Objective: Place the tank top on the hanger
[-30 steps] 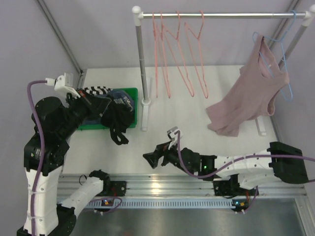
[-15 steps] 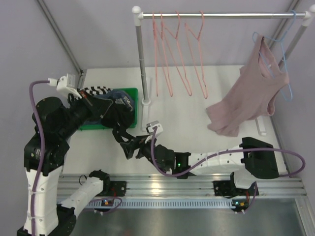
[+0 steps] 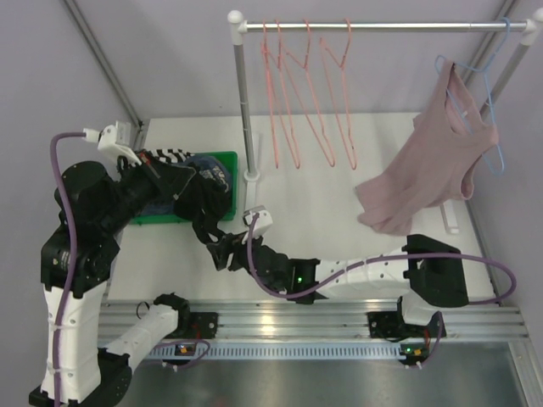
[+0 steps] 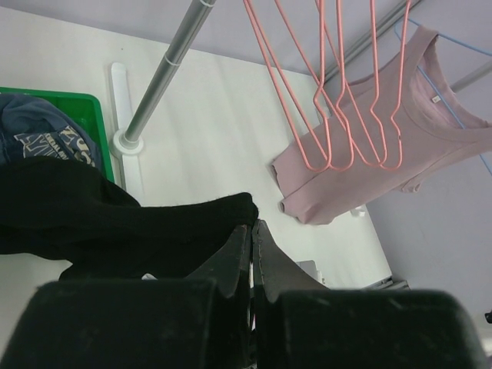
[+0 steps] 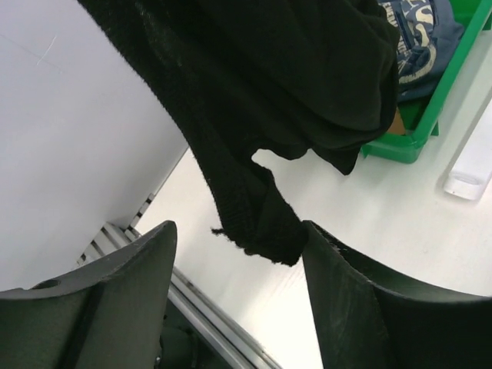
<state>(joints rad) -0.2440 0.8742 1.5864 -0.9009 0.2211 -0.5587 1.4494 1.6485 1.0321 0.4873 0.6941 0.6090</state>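
Black tank top (image 3: 208, 199), salmon-pink hanger (image 3: 329, 161), green bin (image 3: 225, 158), dusty-pink top (image 3: 433, 161)

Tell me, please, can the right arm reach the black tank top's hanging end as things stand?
Probably yes: the right gripper is open, and the tank top hangs down between its fingers with nothing blocking.

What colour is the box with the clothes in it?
The box is bright green, seen best from the top external camera.

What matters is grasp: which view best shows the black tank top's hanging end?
Right wrist: the tank top hangs close inside the open right tool. Top external shows it small; left wrist, only a fold.
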